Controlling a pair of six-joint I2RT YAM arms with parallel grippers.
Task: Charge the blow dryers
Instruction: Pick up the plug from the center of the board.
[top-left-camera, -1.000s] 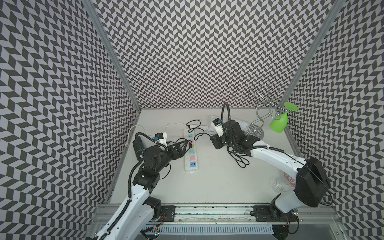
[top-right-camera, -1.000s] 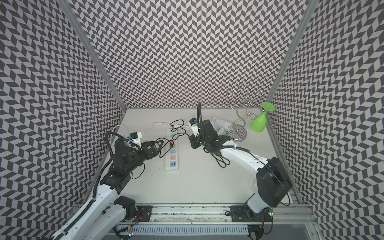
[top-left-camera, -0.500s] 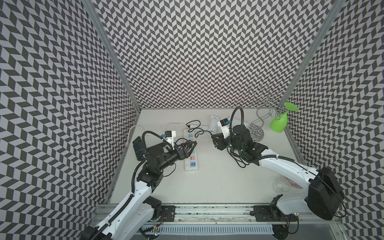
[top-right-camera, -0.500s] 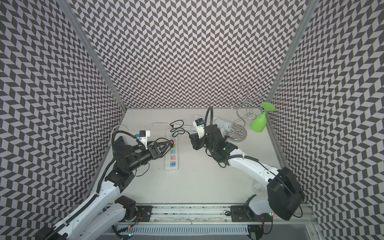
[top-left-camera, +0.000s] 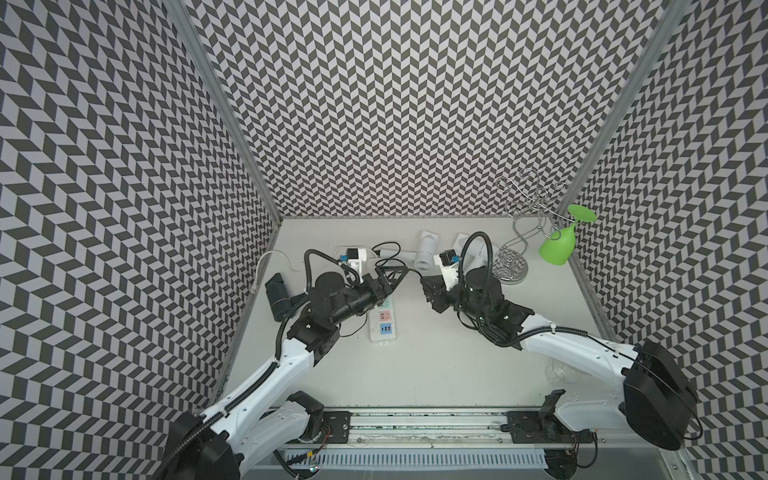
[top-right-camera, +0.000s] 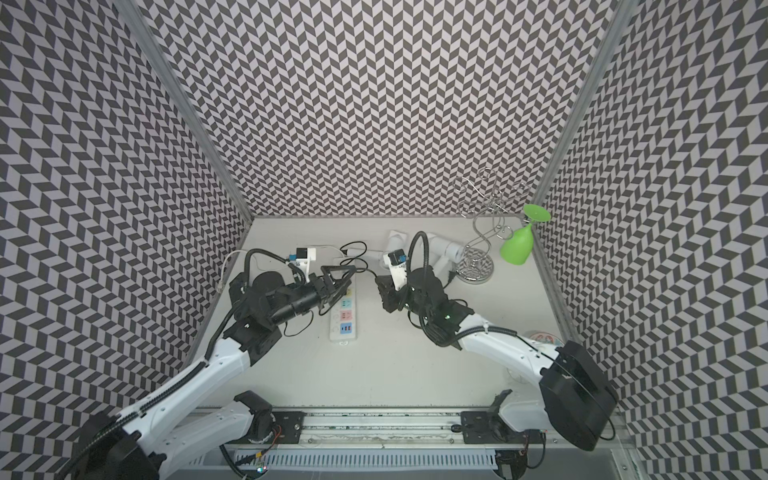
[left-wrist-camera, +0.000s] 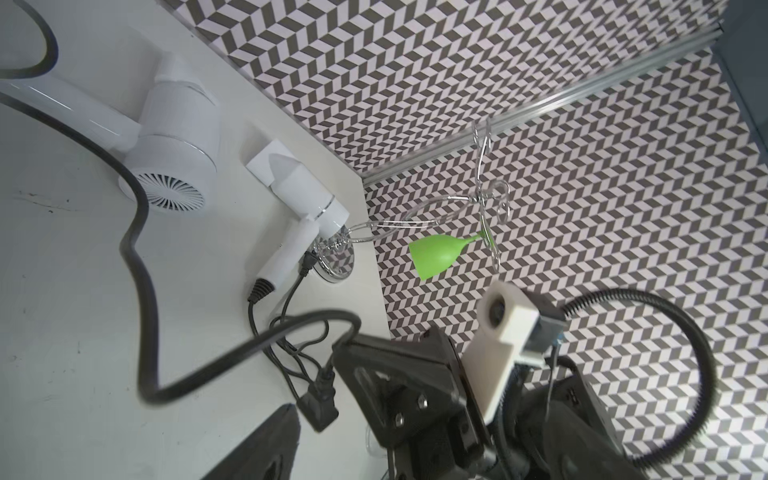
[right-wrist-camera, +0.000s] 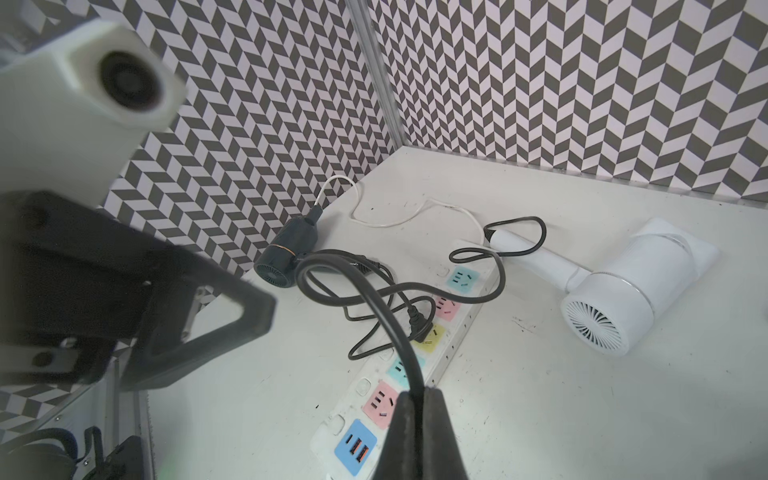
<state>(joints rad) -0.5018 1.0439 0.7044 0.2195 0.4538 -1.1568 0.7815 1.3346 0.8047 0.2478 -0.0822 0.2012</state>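
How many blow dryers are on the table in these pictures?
3. The black dryer lies by the left wall; a white dryer lies near the back wall; a second white dryer lies beside the wire stand, partly behind the right arm.

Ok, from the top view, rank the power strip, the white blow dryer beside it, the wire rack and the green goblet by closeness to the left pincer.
1. power strip, overlapped by the left pincer.
2. white blow dryer, toward the back wall.
3. wire rack, back right.
4. green goblet, hanging at the rack's right.
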